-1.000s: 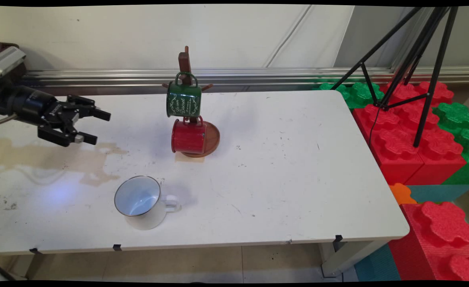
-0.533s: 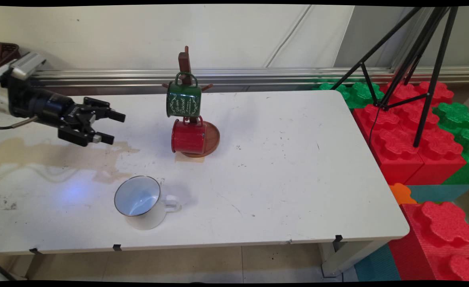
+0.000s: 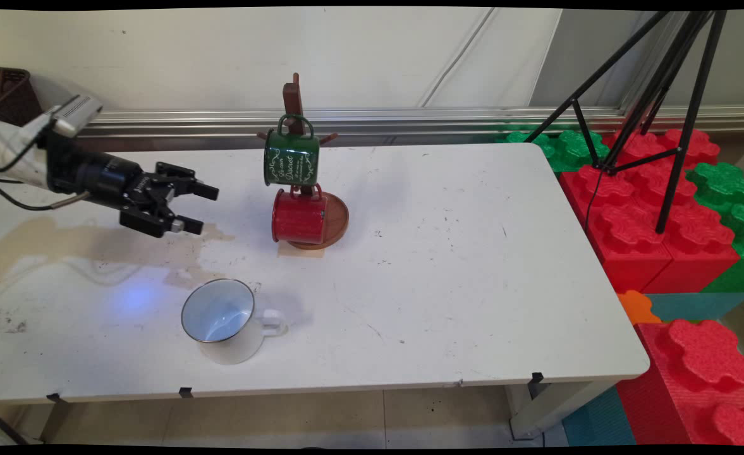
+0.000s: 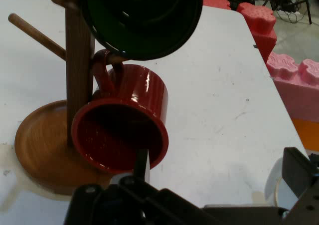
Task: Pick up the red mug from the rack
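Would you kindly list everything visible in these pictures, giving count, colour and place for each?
table: one, white, stained brown at its left, fills the middle of the main view.
mug tree: one, brown wood with a round base, far middle of the table.
green mug: one, green with white lettering, hangs on an upper peg of the mug tree.
red mug: one, red, hangs on a lower peg under the green mug.
white mug: one, white, stands on the table near its front edge, handle to the right.
foam blocks: several, red and green, right of the table.
tripod: one, black, upper right.
gripper: one, black, open, above the table's left part, pointing at the red mug.
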{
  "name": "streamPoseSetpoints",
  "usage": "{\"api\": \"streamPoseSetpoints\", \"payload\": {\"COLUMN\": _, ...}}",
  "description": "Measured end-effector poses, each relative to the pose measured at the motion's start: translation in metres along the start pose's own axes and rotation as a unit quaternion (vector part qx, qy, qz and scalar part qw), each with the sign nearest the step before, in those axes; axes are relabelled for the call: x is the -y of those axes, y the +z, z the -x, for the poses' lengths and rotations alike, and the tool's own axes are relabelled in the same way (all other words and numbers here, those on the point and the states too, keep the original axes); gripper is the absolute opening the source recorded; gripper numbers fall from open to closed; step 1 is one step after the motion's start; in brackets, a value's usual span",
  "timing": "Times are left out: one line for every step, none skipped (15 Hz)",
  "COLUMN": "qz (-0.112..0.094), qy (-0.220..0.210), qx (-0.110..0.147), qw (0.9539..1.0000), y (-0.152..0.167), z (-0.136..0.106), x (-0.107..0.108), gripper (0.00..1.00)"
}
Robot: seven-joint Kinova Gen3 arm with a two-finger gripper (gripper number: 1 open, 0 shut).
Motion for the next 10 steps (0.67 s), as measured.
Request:
{"api": "streamPoseSetpoints", "payload": {"qz": 0.0, "qy": 0.0, "qx": 0.0, "qw": 1.0, "y": 0.003, "z": 0.001, "x": 0.002, "gripper": 1.0}}
{"api": "streamPoseSetpoints", "payload": {"qz": 0.0, "qy": 0.0, "qx": 0.0, "qw": 1.0, "y": 0.007, "z": 0.003, "x": 0.004, "gripper": 1.0}}
{"api": "streamPoseSetpoints", "payload": {"qz": 0.0, "qy": 0.0, "qx": 0.0, "qw": 1.0, "y": 0.01, "z": 0.005, "x": 0.005, "gripper": 1.0}}
{"api": "streamPoseSetpoints", "payload": {"qz": 0.0, "qy": 0.0, "qx": 0.0, "qw": 1.0, "y": 0.014, "z": 0.007, "x": 0.007, "gripper": 1.0}}
{"api": "streamPoseSetpoints", "payload": {"qz": 0.0, "qy": -0.001, "qx": 0.0, "qw": 1.0, "y": 0.017, "z": 0.009, "x": 0.009, "gripper": 1.0}}
{"api": "streamPoseSetpoints", "payload": {"qz": 0.0, "qy": -0.001, "qx": 0.0, "qw": 1.0, "y": 0.021, "z": 0.011, "x": 0.01, "gripper": 1.0}}
{"api": "streamPoseSetpoints", "payload": {"qz": 0.0, "qy": -0.001, "qx": 0.0, "qw": 1.0, "y": 0.024, "z": 0.013, "x": 0.011, "gripper": 1.0}}
{"api": "streamPoseSetpoints", "payload": {"qz": 0.002, "qy": -0.001, "qx": 0.0, "qw": 1.0, "y": 0.028, "z": 0.015, "x": 0.013, "gripper": 1.0}}
{"api": "streamPoseSetpoints", "payload": {"qz": 0.004, "qy": -0.002, "qx": 0.0, "qw": 1.0, "y": 0.033, "z": 0.018, "x": 0.015, "gripper": 1.0}}
{"api": "streamPoseSetpoints", "payload": {"qz": 0.005, "qy": -0.003, "qx": 0.001, "qw": 1.0, "y": 0.037, "z": 0.021, "x": 0.015, "gripper": 1.0}}
